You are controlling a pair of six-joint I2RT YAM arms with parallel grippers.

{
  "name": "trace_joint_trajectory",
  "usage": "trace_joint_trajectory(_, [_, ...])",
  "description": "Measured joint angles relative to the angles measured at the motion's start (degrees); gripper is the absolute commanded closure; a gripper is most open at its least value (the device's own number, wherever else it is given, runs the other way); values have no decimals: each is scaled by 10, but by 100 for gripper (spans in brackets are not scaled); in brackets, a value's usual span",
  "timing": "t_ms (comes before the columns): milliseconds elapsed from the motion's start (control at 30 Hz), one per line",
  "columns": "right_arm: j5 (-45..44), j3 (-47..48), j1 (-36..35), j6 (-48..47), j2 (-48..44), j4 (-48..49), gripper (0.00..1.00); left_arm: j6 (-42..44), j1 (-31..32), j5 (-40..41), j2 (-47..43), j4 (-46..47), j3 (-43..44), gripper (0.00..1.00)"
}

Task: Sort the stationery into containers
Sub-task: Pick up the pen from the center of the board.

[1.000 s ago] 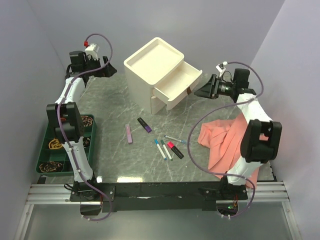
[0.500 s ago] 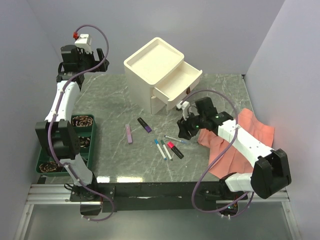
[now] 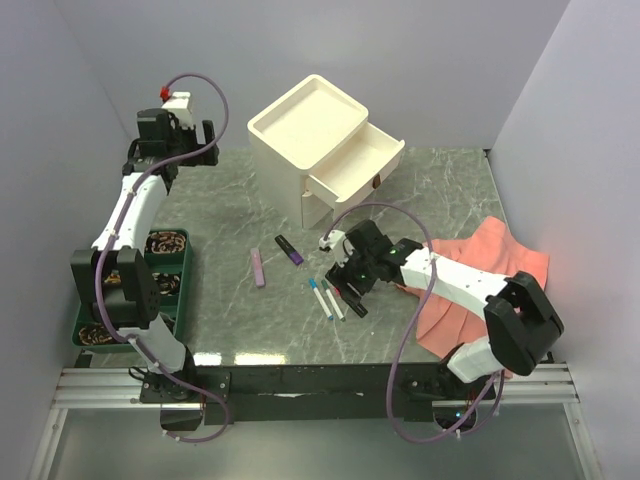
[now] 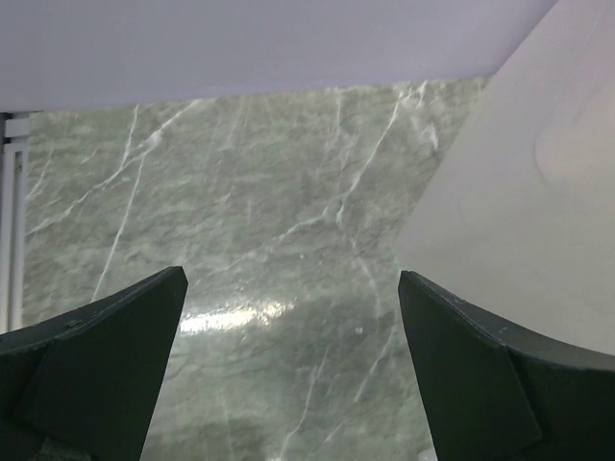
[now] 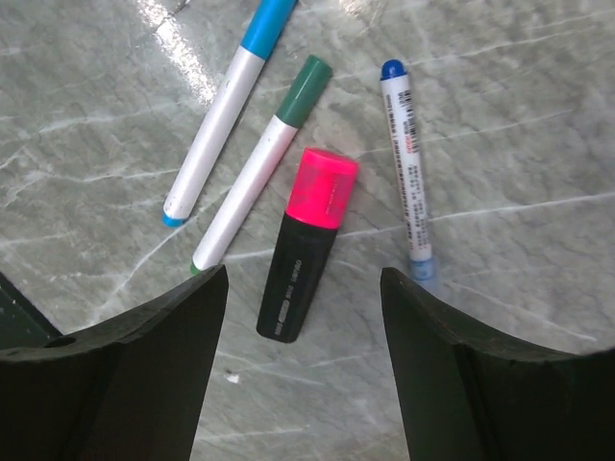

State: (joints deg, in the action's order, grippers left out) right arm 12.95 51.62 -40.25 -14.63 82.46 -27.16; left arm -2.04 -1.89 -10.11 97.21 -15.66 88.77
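Note:
The cream drawer box (image 3: 305, 135) stands at the back with one drawer (image 3: 357, 163) pulled out. Stationery lies on the marble: a dark purple highlighter (image 3: 290, 249), a lilac highlighter (image 3: 259, 267), a blue-capped pen (image 3: 321, 297), a green-capped pen (image 3: 333, 300) and the red-and-black marker (image 3: 351, 300). My right gripper (image 3: 345, 279) hangs open just above the marker. In the right wrist view the gripper (image 5: 303, 288) straddles the marker (image 5: 307, 245), with the blue-capped pen (image 5: 223, 110), the green-capped pen (image 5: 259, 163) and a thin dark-blue-capped pen (image 5: 405, 163) around it. My left gripper (image 3: 207, 143) is open and empty, left of the box.
The salmon-pink cloth (image 3: 480, 285) lies at the right under my right arm. A green compartment tray (image 3: 185, 262) with dark coiled items sits at the left edge. In the left wrist view, the open gripper (image 4: 290, 283) frames bare marble beside the box's side (image 4: 519, 192).
My right arm has swung from beside the open drawer down and left to just above the marker. My left gripper has shifted slightly at the back left.

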Motion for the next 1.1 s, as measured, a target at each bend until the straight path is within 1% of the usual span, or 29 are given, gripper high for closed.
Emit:
trace_joint_trajectory(133, [-20,-3,-14,26,27,7,24,30,22,31,-17,-8,-18,1])
trace_joint_trajectory(233, [-32,-3,-15,42,46,10,24,46,39,52,-26,-9,-19,1])
trace_joint_trajectory(367, [-39,-3,-15,54,68,11,29,55,50,69,-33,-10,-23,1])
trace_joint_trajectory(400, [-40,-3,-15,56,71,11,32,55,51,71,-33,-9,-23,1])
trace_joint_trajectory(500, [-41,-3,-15,60,77,14,35,56,51,78,-33,-10,-23,1])
trace_joint_trajectory(567, [-46,-3,-18,61,83,17,36,57,51,84,-33,-9,-23,0])
trace_joint_trajectory(700, [-62,-1,-26,56,104,22,46,59,51,89,-33,-10,-23,1])
trace_joint_trajectory(800, [-72,3,-32,49,110,23,61,59,51,91,-33,-10,-23,1])
trace_joint_trajectory(833, [-73,6,-32,46,112,23,72,59,51,91,-33,-10,-23,1])
trace_joint_trajectory(867, [-73,9,-32,43,115,23,78,59,51,91,-33,-10,-23,0])
trace_joint_trajectory(967, [-69,11,-33,34,116,21,90,60,51,92,-33,-10,-23,1])
trace_joint_trajectory(1100, [-55,13,-34,20,104,0,92,66,50,94,-33,-10,-23,1])
